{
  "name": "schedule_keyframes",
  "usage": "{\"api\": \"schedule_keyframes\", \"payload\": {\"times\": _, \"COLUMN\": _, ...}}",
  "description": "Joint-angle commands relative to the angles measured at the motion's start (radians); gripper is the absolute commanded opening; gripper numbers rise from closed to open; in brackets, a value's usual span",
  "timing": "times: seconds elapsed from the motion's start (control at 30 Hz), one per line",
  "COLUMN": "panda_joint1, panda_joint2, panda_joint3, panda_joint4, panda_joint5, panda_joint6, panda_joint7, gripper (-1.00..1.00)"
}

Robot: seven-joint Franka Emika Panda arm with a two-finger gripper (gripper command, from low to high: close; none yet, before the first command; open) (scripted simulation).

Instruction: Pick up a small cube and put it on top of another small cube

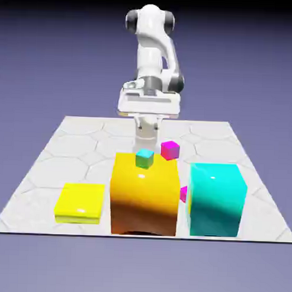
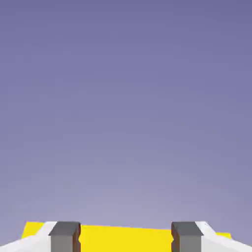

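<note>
Flat yellow block: your leftmost piece point(image 1: 80, 203), lying near the surface's point(image 1: 59, 163) near left corner, as you see it in the exterior view, apart from the orange block.
Large orange block: to the right of it point(image 1: 144, 196), by the middle of the surface's near edge.
Tiny cyan-and-green cube: you see it point(image 1: 144, 158) overlapping the orange block's upper edge; you can't tell from this angle whether it touches that block.
Robot arm: rises in white point(image 1: 150, 53) inside the surface's far edge, around its middle, with the hand point(image 1: 149, 104) above the surface behind the blocks.
Pincer: spread, its two grey tips point(image 2: 126, 237) well apart in your hand view, with nothing pinched; a yellow face shows beyond and between them, running past both.
Tiny violet-purple cube: your task's cube point(image 1: 170, 150), just beyond the orange block's upper right corner in the exterior view, toward the middle of the surface; its height you can't judge.
Tiny magenta-pink cube: partly hidden point(image 1: 183, 193), showing in the gap between the orange and cyan blocks.
Large cyan block: your rightmost piece point(image 1: 215, 201), upright near the surface's near right corner.
</note>
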Motion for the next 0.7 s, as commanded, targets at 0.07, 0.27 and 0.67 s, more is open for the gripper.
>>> {"api": "schedule_keyframes", "payload": {"times": 0.07, "panda_joint1": -0.007, "panda_joint2": -0.057, "panda_joint3": 0.109, "panda_joint4": -0.012, "panda_joint5": 0.087, "panda_joint6": -0.067, "panda_joint7": 0.061, "gripper": 0.00}}
{"api": "schedule_keyframes", "payload": {"times": 0.27, "panda_joint1": -0.020, "panda_joint2": -0.170, "panda_joint3": 0.326, "panda_joint4": -0.035, "panda_joint5": 0.261, "panda_joint6": -0.200, "panda_joint7": 0.183, "gripper": 0.00}}
{"api": "schedule_keyframes", "payload": {"times": 0.67, "panda_joint1": -0.047, "panda_joint2": -0.397, "panda_joint3": 0.761, "panda_joint4": -0.082, "panda_joint5": 0.608, "panda_joint6": -0.467, "panda_joint7": 0.428, "gripper": 0.00}}
